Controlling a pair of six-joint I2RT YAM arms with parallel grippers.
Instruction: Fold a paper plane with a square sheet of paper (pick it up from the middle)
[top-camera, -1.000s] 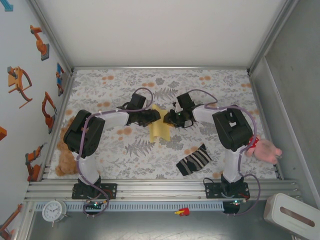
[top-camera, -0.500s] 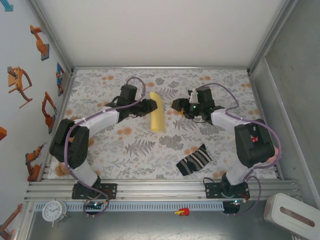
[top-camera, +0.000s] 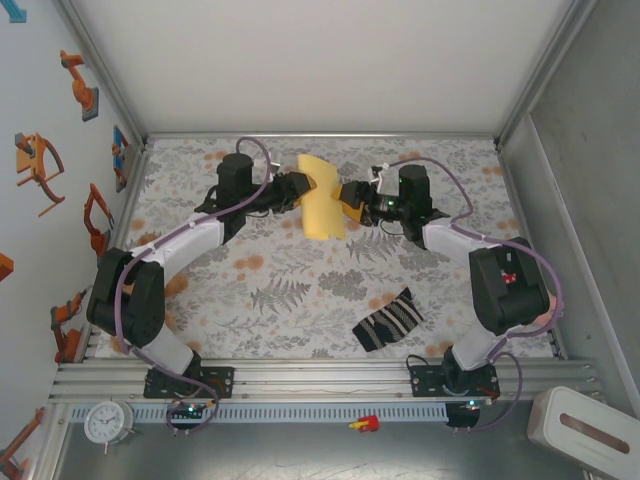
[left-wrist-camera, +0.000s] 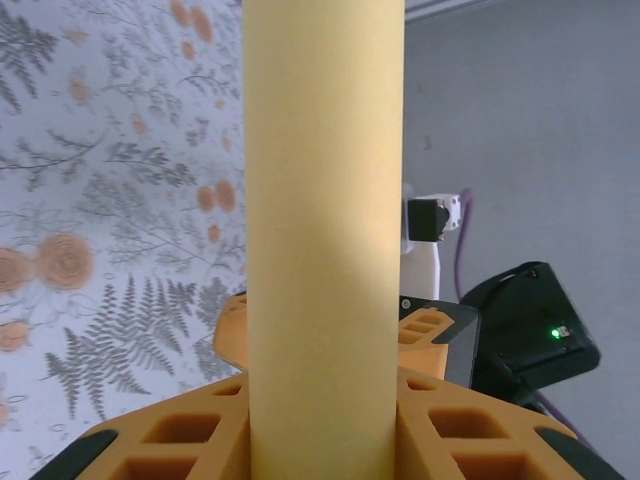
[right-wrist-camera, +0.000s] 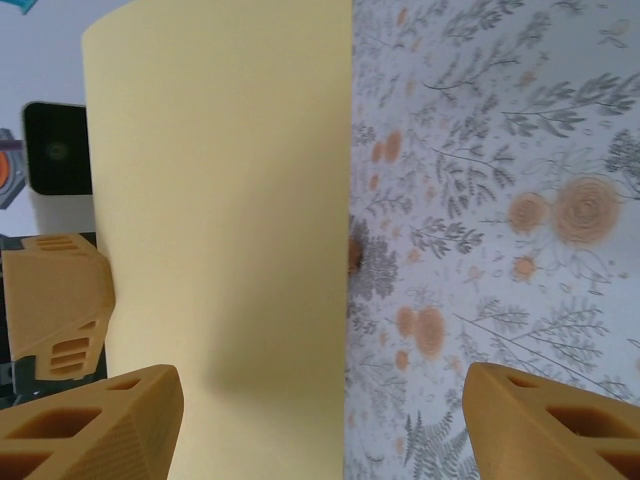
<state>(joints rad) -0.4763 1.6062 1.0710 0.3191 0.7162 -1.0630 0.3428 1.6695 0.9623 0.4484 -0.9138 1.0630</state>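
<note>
The flower-printed table (top-camera: 200, 290) is taken in from above, and over its far half the square sheet of paper (top-camera: 322, 203) is held up off the cloth, between the two arms. The sheet is seen as plain pale yellow and unmarked, bowed over into a rounded band rather than lying flat (no sharp crease can be made out). Nearer the front, the striped sock (top-camera: 388, 319) is laid flat, well apart from the paper. The left gripper (top-camera: 298, 189) is pinched onto the sheet's left side, and the right gripper (top-camera: 352, 200) is placed at its right side.

From the left wrist, the paper is shown as a tall column rising from between the clamped jaws, with the right gripper's black body and a green light behind it. From the right wrist, something unclear overhead is made plain: the jaws are spread wide, and the sheet's edge stands between them, nearer the left one. Whether that jaw is touched cannot be told.
</note>
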